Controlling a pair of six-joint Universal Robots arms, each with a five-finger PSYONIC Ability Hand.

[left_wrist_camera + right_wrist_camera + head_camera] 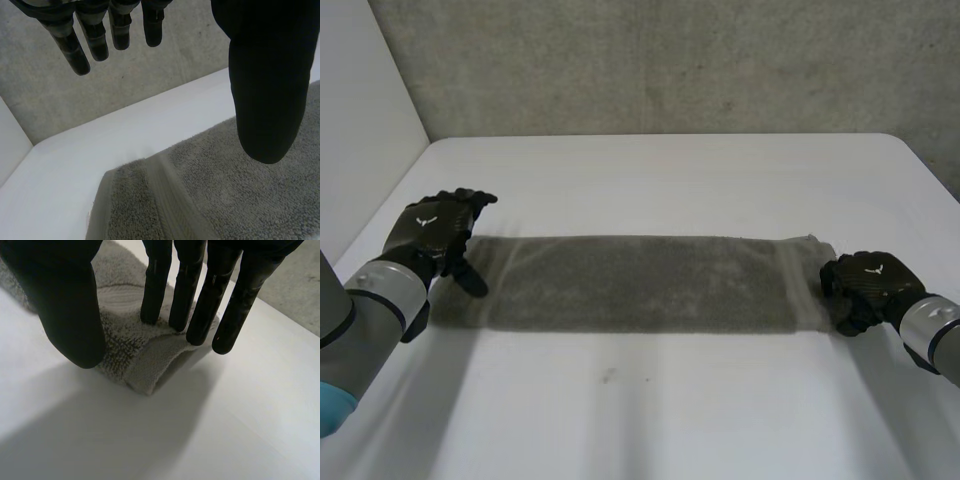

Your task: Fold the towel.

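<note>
Evidently at the grasping step, with the towel already folded lengthwise. Lying flat on the white table (670, 420), a long grey terry towel (640, 283), long axis running from 9 o'clock to 3 o'clock in the head view, its short banded ends pointing at either hand. At the 3 o'clock end, right hand (868, 285) down on the near corner: straight fingers pressing the pile, thumb closing from the other side, cloth humped up and pinched between. At the 9 o'clock end, left hand (440, 235) poised just above the towel's short edge, fingers relaxed and spread away from the thumb, holding nothing. Calls next, most likely, for pulling the towel to the right with the right hand alone, the left staying where it is; risks dragging the towel askew.
</note>
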